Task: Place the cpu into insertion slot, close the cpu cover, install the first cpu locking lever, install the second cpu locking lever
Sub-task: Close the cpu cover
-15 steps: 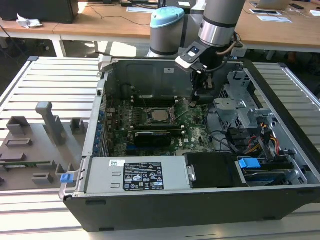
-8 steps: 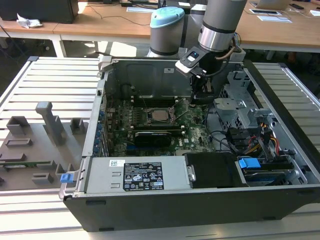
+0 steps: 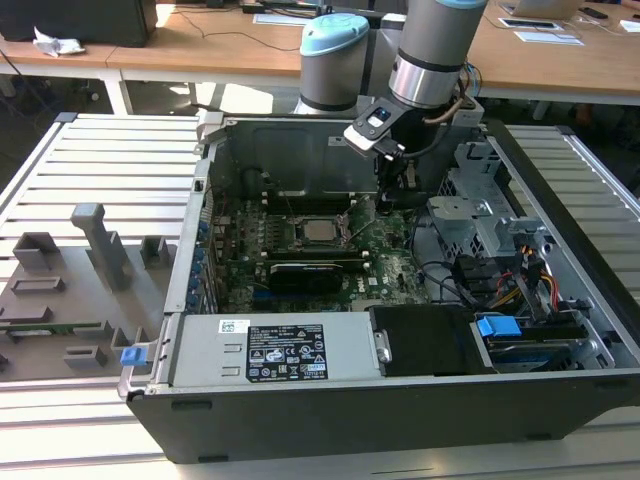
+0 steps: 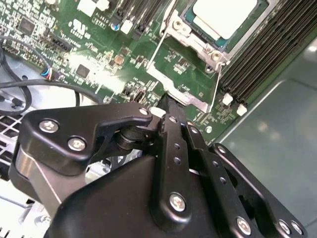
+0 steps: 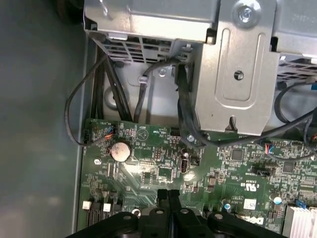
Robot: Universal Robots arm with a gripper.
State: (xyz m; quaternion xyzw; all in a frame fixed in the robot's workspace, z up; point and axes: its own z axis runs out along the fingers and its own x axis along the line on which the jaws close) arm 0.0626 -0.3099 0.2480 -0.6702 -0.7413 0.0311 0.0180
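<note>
Second wrist view: the small flat square silver-grey cpu point(image 4: 225, 17) sits inside the thin silver-grey metal cpu cover point(image 4: 195, 42) at the upper right of the frame. The black hand point(image 4: 167, 104) is pinched shut, holding nothing, low over the green circuit board point(image 4: 99, 39). It could slip and scratch it.

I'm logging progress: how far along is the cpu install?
Looks done: the cpu sits framed by the cpu cover, which looks lowered. In hand: nothing; the shut gripper hovers near the cover. Left: the locking levers, whose latching I cannot judge.
</note>
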